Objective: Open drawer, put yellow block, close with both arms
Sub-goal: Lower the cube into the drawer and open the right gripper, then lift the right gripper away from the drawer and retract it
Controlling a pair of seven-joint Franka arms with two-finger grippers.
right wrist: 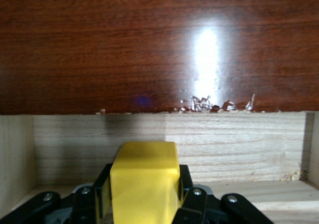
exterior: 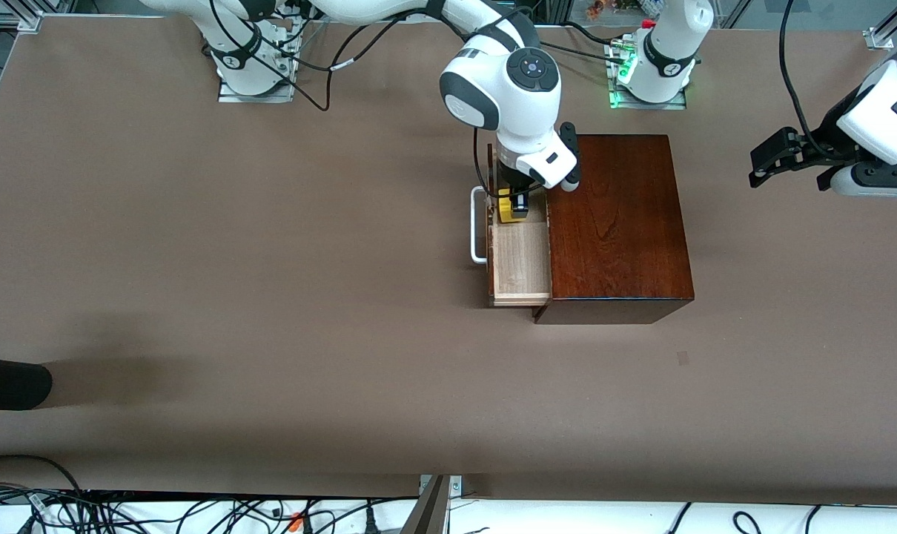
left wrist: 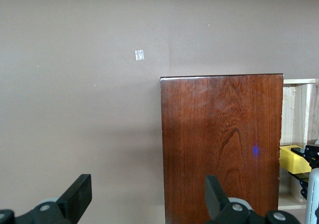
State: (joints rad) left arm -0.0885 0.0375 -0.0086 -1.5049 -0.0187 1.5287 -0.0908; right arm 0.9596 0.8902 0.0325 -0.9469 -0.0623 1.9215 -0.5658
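- The dark wooden box (exterior: 615,222) sits on the brown table (exterior: 233,297), nearer the left arm's end than the right arm's, and serves as the landmark for everything here.
- The drawer (exterior: 521,259) is pulled out of the box's side that faces the right arm's end of the table; its pale wood floor is bare in the part nearer the front camera, and its white handle (exterior: 477,226) stands on the dark front panel.
- The right arm (exterior: 504,81) reaches from its base down over the open drawer, just beside the box's edge.
- The right gripper (exterior: 513,205) is inside the drawer, at the end farther from the front camera — its fingers are clenched on the yellow block (exterior: 506,208).
- In the right wrist view the yellow block (right wrist: 144,184) is pinched between the two black fingers (right wrist: 192,204), with the drawer's pale inner wall (right wrist: 224,144) and the glossy box top above it; whether the block touches the drawer floor cannot be told.
- The left arm (exterior: 889,111) waits off the box's side toward the left arm's end of the table, well apart from it.
- The left gripper (exterior: 771,159) hangs there in the air with its fingers spread and nothing between them — the left wrist view shows them (left wrist: 75,196) wide apart, looking past the box top toward the drawer.
- A small pale mark (exterior: 683,358) lies on the table nearer the front camera than the box.
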